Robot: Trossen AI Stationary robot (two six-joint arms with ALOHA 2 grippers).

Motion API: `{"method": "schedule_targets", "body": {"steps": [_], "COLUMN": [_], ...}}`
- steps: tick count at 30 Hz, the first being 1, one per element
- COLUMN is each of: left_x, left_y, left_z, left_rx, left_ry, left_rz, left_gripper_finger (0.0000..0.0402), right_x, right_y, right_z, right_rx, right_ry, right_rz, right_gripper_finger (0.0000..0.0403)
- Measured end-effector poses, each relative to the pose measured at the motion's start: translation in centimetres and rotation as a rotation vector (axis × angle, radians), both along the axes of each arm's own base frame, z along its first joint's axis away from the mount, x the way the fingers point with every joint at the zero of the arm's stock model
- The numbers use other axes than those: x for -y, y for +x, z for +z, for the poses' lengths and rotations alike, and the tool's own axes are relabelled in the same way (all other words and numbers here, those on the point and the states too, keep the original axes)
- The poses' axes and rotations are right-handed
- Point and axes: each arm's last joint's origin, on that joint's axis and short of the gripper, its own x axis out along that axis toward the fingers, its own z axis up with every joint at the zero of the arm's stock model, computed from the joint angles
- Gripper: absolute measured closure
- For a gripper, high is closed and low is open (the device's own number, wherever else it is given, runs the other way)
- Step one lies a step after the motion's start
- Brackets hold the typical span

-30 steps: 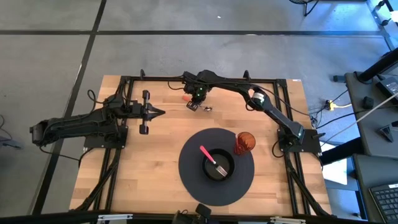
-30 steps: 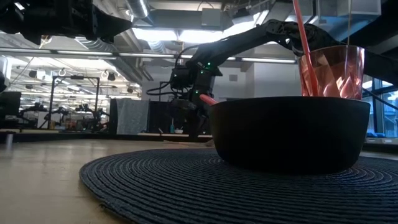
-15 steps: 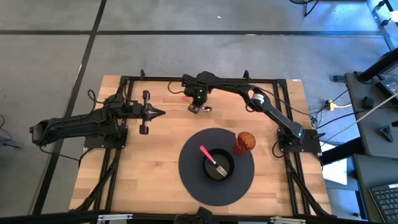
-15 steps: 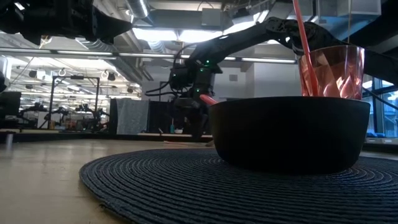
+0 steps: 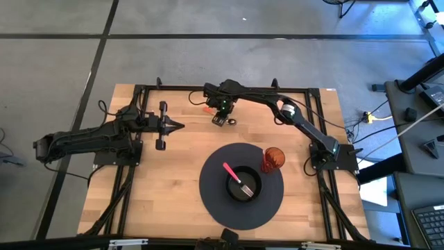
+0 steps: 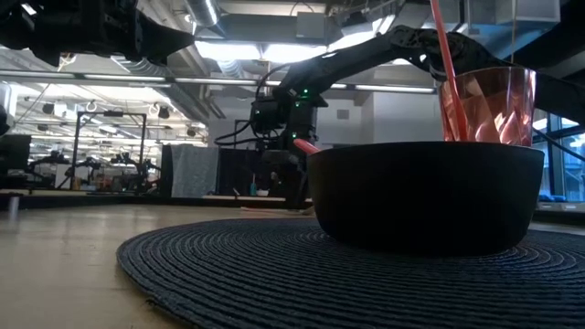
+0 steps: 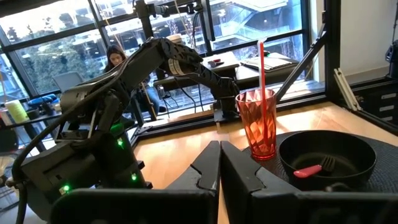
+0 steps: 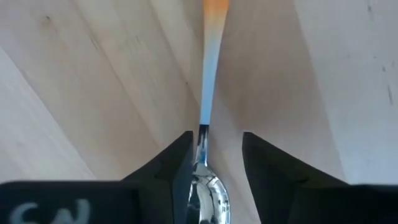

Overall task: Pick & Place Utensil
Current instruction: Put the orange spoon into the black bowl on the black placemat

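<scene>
The right gripper [image 5: 219, 120] is at the far centre of the wooden table [image 5: 166, 187], low over the board. Its fingers [image 8: 180, 162] are spread and straddle the spoon [image 8: 208, 155], one on each side of the neck where bowl meets handle. Whether the pads touch the metal cannot be determined. The spoon lies flat on the wood, its orange-tipped handle pointing away from the gripper.

The left gripper [image 5: 173, 126] waits at the left side of the table, fingers pressed together, well apart from the spoon.

Open board lies between the two grippers and along the near-left part of the table. The round dark placemat [image 5: 211, 201] occupies the near centre. It carries the black bowl [image 5: 243, 184], holding a pink-handled fork [image 5: 234, 176], and the red cup [image 5: 272, 159] on its right edge. Black frame rails run along the far and side edges, close behind the right gripper.

The high view hides most of the spoon under the right gripper; only the right wrist view shows the straddle. The low view shows the right arm descending behind the bowl, its fingers small and dark just left of it. The left wrist view shows a pink straw [image 7: 262, 68] standing in the cup and a person seated beyond the table.
</scene>
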Motion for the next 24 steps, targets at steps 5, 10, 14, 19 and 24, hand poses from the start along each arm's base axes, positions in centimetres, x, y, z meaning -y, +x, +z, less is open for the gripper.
{"method": "schedule_targets", "body": {"steps": [5, 10, 14, 19, 24], "left_x": [0.0, 0.0, 0.0, 0.0, 0.0], "left_y": [0.0, 0.0, 0.0, 0.0, 0.0], "left_z": [0.0, 0.0, 0.0, 0.0, 0.0], "left_rx": [0.0, 0.0, 0.0, 0.0, 0.0], "left_ry": [0.0, 0.0, 0.0, 0.0, 0.0], "left_rz": [0.0, 0.0, 0.0, 0.0, 0.0], "left_gripper_finger": [0.0398, 0.0398, 0.0397, 0.0396, 0.0398], "right_x": [-0.1, -0.1, 0.0, 0.0, 0.1], "right_y": [-0.1, -0.2, -0.3, -0.4, -0.2], "right_z": [-1.2, -1.4, -1.5, -1.5, -0.8], "right_rx": [-0.017, -0.033, -0.034, -0.032, -0.019], "right_ry": [0.01, -0.012, -0.008, 0.015, 0.015], "right_rz": [0.03, 0.027, 0.044, 0.051, 0.06], "right_gripper_finger": [0.028, 0.0306, 0.036, 0.0388, 0.0396]}}
